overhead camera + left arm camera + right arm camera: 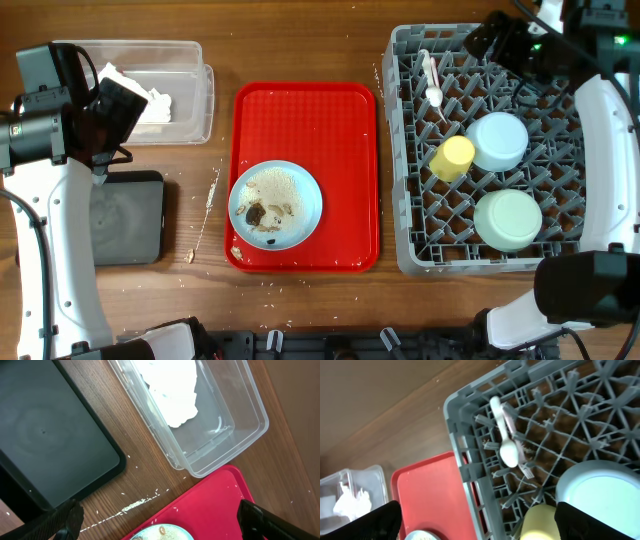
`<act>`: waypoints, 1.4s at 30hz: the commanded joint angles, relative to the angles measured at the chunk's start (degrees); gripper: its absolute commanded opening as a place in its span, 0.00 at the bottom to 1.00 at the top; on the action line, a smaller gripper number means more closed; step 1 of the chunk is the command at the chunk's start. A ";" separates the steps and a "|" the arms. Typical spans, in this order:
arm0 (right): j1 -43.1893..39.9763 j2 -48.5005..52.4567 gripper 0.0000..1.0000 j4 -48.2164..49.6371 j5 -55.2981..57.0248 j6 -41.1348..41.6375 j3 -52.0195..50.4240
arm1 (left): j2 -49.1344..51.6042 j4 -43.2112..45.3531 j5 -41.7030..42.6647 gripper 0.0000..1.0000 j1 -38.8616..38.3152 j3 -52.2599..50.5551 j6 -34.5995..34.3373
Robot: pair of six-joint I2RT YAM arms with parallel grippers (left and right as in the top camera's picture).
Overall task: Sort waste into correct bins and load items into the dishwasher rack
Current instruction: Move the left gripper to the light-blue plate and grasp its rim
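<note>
A light blue plate (275, 203) with brown and white food scraps and crumbs lies on the red tray (300, 120). In the grey dishwasher rack (400, 150) two pale bowls (498, 140) (508, 220) sit upside down beside the yellow cup (452, 158). The white spoon (432, 80) (506, 445) lies at the rack's far left. Crumpled napkins (145, 100) (170, 390) lie in the clear box (190, 60). My left gripper (120, 108) (160, 529) hangs open and empty by the box's near edge. Open and empty too, my right gripper (492, 38) (480, 527) hovers over the rack's far edge.
The black tray (125, 215) (45, 435) lies bare on the table in front of the clear box. Rice-like crumbs (210, 190) (135, 505) are scattered on the wood between the black tray and the red tray.
</note>
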 commanded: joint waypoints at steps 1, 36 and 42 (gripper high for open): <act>-0.26 -1.38 0.99 0.04 0.31 0.57 0.02 | 0.33 -0.55 4.15 1.00 0.24 -0.07 -0.13; -0.26 -1.38 1.00 0.04 0.31 0.59 0.02 | 39.69 3.74 -8.72 0.53 -54.95 -0.07 -22.47; -0.26 -1.38 1.00 0.04 0.31 0.57 0.02 | 41.59 4.07 -7.93 0.45 -54.95 -0.07 -22.67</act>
